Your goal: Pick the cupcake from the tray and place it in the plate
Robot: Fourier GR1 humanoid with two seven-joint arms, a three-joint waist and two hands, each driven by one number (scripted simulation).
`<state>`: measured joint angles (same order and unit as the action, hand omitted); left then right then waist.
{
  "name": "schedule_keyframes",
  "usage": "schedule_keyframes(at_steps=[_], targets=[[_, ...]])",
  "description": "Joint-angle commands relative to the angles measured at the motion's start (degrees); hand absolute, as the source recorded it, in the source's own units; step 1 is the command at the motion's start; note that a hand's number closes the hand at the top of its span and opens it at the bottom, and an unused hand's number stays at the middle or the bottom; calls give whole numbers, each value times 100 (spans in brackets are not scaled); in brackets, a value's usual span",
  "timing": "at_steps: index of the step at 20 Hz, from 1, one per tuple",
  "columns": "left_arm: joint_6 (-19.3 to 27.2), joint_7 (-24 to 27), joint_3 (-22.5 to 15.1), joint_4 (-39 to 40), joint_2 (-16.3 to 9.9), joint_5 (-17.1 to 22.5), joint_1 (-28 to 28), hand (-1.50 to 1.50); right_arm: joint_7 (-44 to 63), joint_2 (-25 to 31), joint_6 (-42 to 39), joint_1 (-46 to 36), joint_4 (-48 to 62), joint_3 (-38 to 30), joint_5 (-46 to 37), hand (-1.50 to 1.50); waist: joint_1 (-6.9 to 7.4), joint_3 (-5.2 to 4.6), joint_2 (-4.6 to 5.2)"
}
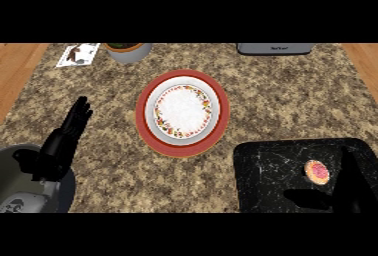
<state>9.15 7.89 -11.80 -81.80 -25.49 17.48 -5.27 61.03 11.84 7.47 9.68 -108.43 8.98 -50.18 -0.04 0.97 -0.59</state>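
A small cupcake (317,171) with pink frosting sits on the black tray (273,170) at the lower right of the counter. My right hand (353,187) hovers over the tray just right of the cupcake, fingers straight, thumb stretched out to the left below the cupcake, apart from it. The plate (182,112), white with a flowered ring and a wide red rim, lies in the middle of the counter with nothing on it. My left hand (68,131) rests open at the left, fingers pointing up.
A grey pot with a plant (128,50) stands at the back left, next to a paper card (78,54). A grey appliance (275,48) sits at the back right. Wooden floor shows past both counter sides.
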Motion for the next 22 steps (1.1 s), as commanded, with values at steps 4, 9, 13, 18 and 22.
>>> schedule_keyframes(at_steps=[4,9,13,18,22], targets=[[-158,539,110,930,219,-254,89,0,29,-101,-166,-361,720,-287,132,-150,-12,-102,81],[-261,47,229,337,38,-121,237,0,216,-198,-292,-276,773,-342,-144,-150,7,-99,59],[-42,-95,189,338,239,-314,124,0,-240,-146,-165,-56,1045,-569,-3,-150,-19,-97,58],[-321,-45,413,510,193,-297,28,0,-775,-150,-383,-704,1681,-583,318,150,5,-97,65],[-211,-220,443,341,314,-431,89,0,-936,-232,-237,-560,1521,-524,233,150,-6,-98,57]])
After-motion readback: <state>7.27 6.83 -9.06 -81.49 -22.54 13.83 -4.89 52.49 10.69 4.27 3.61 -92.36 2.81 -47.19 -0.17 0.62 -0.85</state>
